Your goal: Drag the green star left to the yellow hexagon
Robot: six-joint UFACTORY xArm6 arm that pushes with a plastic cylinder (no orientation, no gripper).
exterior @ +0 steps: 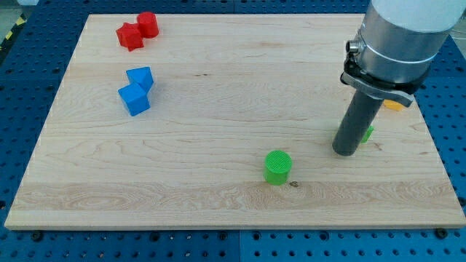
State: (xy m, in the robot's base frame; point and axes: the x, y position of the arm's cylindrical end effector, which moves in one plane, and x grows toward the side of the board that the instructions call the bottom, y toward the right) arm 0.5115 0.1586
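My tip [346, 152] rests on the wooden board at the view's right. The green star [368, 133] is mostly hidden behind the rod; only a green sliver shows at the rod's right side, touching or nearly touching it. A small yellow piece [393, 105], likely the yellow hexagon, peeks out under the arm's grey body, up and to the right of the tip. Its shape cannot be made out.
A green cylinder [277, 167] stands to the tip's left, near the board's bottom. Two blue blocks [136, 90] sit together at the left. A red star and a red cylinder [137, 30] sit at the top left. The board's right edge [434, 138] is close.
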